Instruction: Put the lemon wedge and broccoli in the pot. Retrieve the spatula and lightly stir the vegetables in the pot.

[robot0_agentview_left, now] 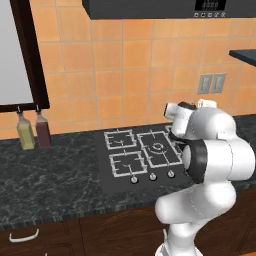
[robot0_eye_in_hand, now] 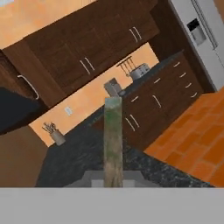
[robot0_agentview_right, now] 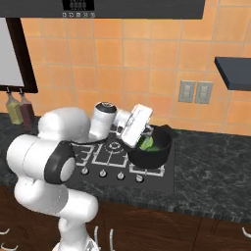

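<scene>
The white arm bends forward from its base and reaches over the stove, its hand tilted at the near-left rim of the pot (robot0_agentview_right: 153,147). The tool (robot0_eye_in_hand: 113,175) is closed on the spatula (robot0_eye_in_hand: 113,140), which rises straight ahead of it in the hand view as a narrow, edge-on, brownish-green strip.

The black pot sits on the stove's front right burner, directly beside and partly behind the hand. Inside it, just past the hand, lie bright green pieces, the vegetables (robot0_agentview_right: 146,143); the broccoli and lemon wedge cannot be told apart.

The stove (robot0_agentview_left: 142,152) is a dark cooktop with pale grates and a row of knobs along its near edge, set into a dark marbled counter (robot0_agentview_left: 50,175). Well to the left of the tool, two bottles (robot0_agentview_left: 34,131), one yellowish and one reddish-brown, stand against the orange tiled wall (robot0_agentview_left: 115,75) under a dark-framed window. A grey double outlet (robot0_agentview_right: 195,91) sits on the wall above and to the right of the pot. A dark range hood (robot0_agentview_right: 122,7) hangs overhead. Dark wood cabinets (robot0_agentview_left: 75,235) run beneath the counter.
</scene>
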